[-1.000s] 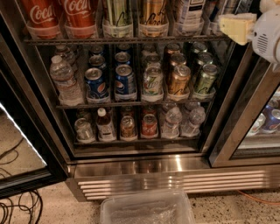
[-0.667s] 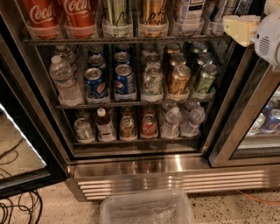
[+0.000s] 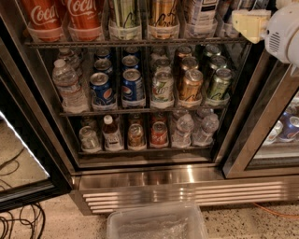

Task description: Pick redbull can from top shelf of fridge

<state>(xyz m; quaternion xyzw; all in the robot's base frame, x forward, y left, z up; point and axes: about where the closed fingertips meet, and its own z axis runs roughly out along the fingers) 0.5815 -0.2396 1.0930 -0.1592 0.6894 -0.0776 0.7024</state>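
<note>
Since the earlier frames, the gripper has shifted slightly up and to the left. It remains at the upper right of the view, in front of the right end of the top shelf. The cans and bottles have not moved.

We see the gripper as a cream-coloured block mounted on a white arm housing. We cannot tell whether it is released or clenched, and nothing shows in its grasp.

The redbull can appears as a slim blue-and-silver shape at the right end of the top shelf, just left of the gripper. Its top is cut off by the upper edge of the view. We cannot tell whether the gripper touches it.

Other items on the top shelf, from left to right:
- two red Coca-Cola cans
- a green-and-white can
- a gold can
- a white can

The rack below holds a water bottle, Pepsi cans and further cans. The fridge stands open, with its louvred grille at the base. A clear plastic tub sits on the floor in front of the grille.
</note>
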